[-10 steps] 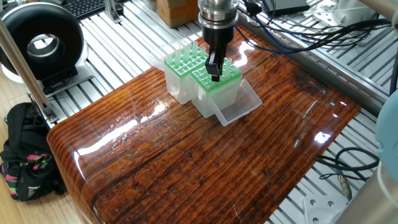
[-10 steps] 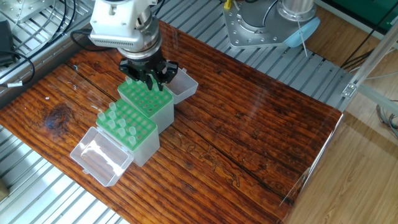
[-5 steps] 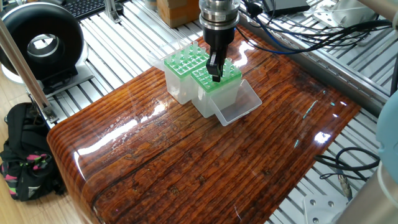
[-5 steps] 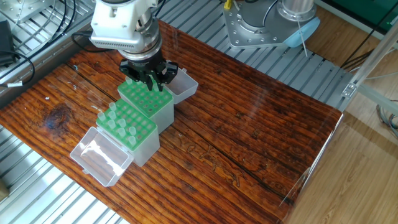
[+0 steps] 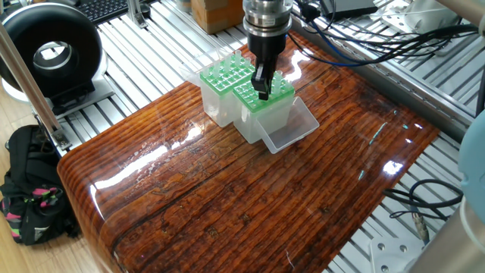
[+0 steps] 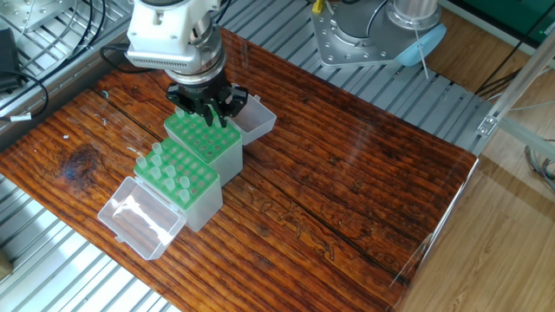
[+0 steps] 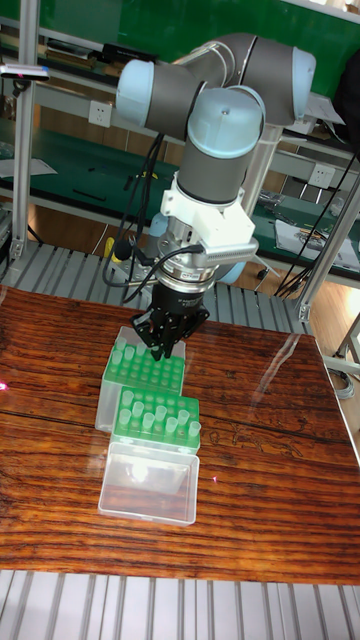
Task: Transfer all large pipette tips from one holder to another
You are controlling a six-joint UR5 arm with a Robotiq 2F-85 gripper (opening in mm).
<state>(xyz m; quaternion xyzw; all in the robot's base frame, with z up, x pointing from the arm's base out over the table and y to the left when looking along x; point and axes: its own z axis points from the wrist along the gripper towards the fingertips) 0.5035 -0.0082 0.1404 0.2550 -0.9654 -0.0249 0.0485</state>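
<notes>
Two green-topped tip holders (image 6: 186, 178) (image 6: 206, 139) side by side on one wooden table (image 6: 347, 173); two clear hinged lids (image 6: 139, 217) (image 6: 253, 117), both open; about ten large pipette tips (image 6: 169, 173) in one holder; exact tally unclear.

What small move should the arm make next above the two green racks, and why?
Probably a short straight lift: the end effector hangs just above the far rack, with no tip visibly held, while the near rack holds several pipette tips. Whether it is picking or placing cannot be told.
</notes>
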